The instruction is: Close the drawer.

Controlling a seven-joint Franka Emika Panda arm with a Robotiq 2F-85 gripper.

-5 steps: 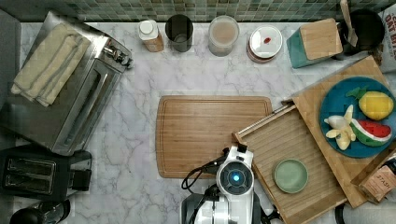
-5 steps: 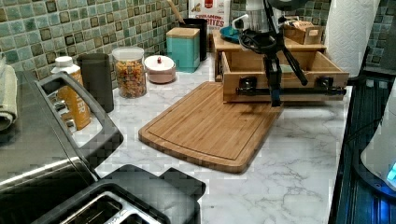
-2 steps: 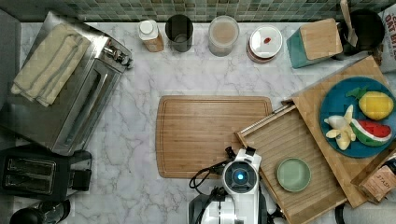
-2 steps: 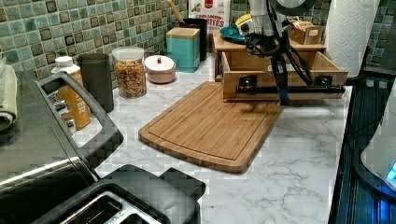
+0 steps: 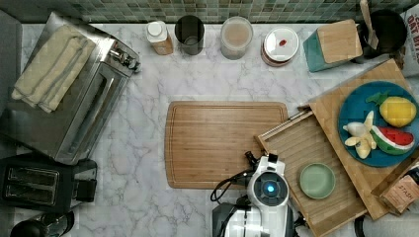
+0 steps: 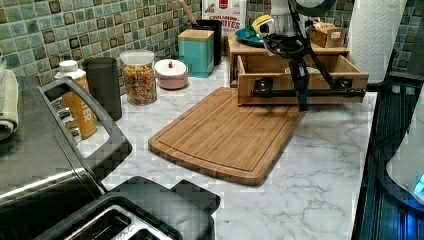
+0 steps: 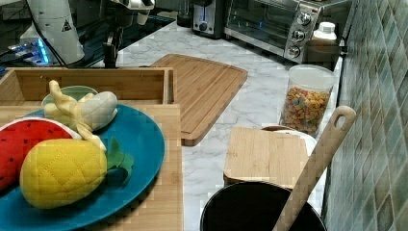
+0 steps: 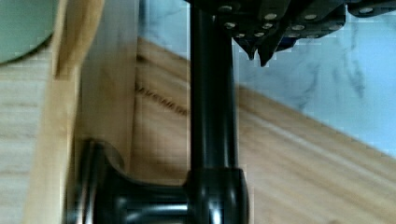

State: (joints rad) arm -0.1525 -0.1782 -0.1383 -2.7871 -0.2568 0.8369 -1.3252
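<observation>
Kitchen: toaster oven (image 5: 69,98), tiled backsplash (image 6: 100,30)

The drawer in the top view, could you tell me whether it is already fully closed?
No, the drawer is pulled out beside the cutting board, with the green bowl exposed inside.

Quick count: one drawer (image 5: 316,148) pulled open right beside the claw (image 6: 302,100), with one green bowl (image 5: 317,180) in it just past the claw. One cutting board (image 5: 225,143) on the claw's other side. One blue plate (image 5: 368,123) beyond the drawer holding three plush fruits: pineapple (image 5: 398,111), banana (image 5: 360,136), watermelon (image 5: 393,139). Far from the claw: one toaster oven (image 5: 74,106), one toaster (image 5: 37,185), one cereal jar (image 6: 139,77).
</observation>
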